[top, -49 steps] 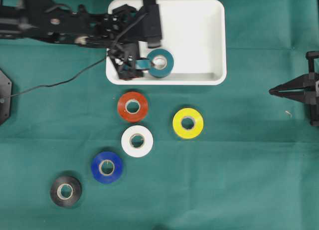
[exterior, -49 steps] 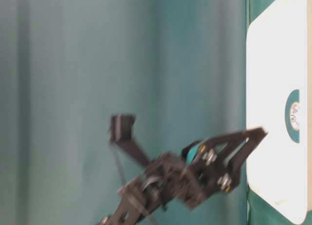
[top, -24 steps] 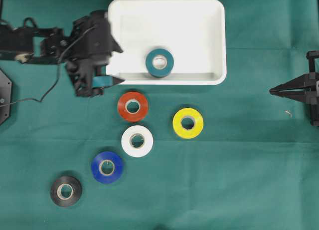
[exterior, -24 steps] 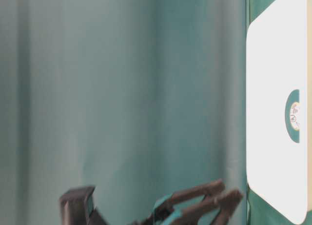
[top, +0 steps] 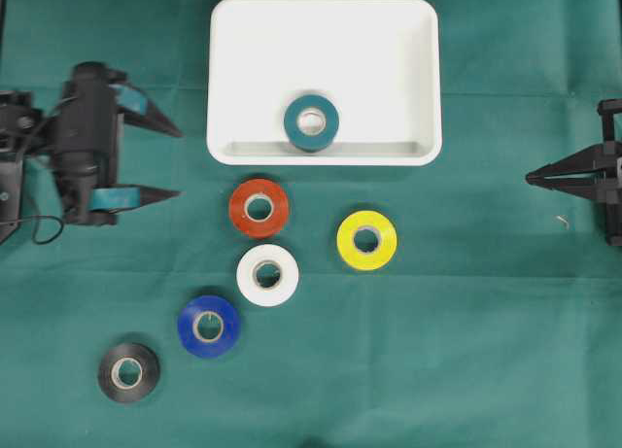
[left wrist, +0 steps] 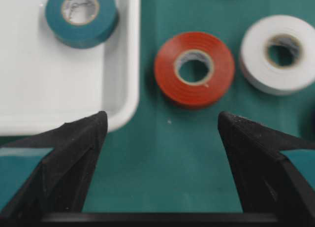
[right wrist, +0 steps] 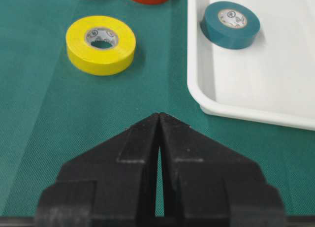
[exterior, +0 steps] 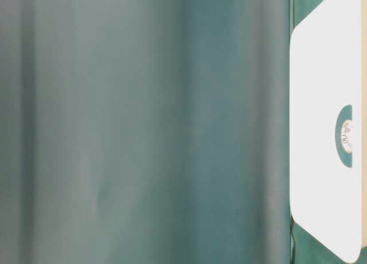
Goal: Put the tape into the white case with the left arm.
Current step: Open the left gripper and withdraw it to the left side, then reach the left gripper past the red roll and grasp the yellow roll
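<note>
Overhead view: left arm (top: 83, 142) level left of white case (top: 428, 79), jaws wide, empty.

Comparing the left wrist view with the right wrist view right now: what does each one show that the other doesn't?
Only the left wrist view shows the open left gripper, empty, and the whole white tape roll beyond it. Only the right wrist view shows the shut right gripper and the yellow tape roll. Both show the teal tape roll lying flat inside the shallow white plastic case, the red tape roll outside it, and the green cloth.
</note>
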Tool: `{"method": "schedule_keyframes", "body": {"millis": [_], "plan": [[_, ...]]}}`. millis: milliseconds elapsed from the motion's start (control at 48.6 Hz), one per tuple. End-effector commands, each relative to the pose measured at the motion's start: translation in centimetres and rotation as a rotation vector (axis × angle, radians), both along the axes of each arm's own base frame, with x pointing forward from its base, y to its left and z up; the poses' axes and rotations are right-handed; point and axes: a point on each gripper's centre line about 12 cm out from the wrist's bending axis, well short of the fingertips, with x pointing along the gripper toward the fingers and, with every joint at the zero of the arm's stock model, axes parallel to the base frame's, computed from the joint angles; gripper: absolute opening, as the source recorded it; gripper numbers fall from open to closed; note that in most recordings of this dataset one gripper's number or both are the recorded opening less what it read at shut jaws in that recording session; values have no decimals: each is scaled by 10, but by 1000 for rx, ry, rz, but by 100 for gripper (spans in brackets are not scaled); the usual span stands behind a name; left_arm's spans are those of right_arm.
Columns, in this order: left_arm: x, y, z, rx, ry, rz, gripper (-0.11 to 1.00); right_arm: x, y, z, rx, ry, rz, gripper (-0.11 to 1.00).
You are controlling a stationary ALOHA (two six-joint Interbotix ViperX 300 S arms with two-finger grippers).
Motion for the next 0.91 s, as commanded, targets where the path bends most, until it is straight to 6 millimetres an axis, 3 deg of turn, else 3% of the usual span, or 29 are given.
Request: {"method": "schedule_keyframes", "body": {"millis": [0, 494, 886], "plan": [[-9, -5, 8, -4, -55, -18, 91, 2, 0, 4, -2, -14, 1, -9], [-59, -14, -6, -99, -124, 1, 91, 2, 0, 4, -2, -12, 1, -9], [-62, -14, -7, -95, -129, -1, 91, 2, 0, 4, -2, -14, 1, -9]]}}
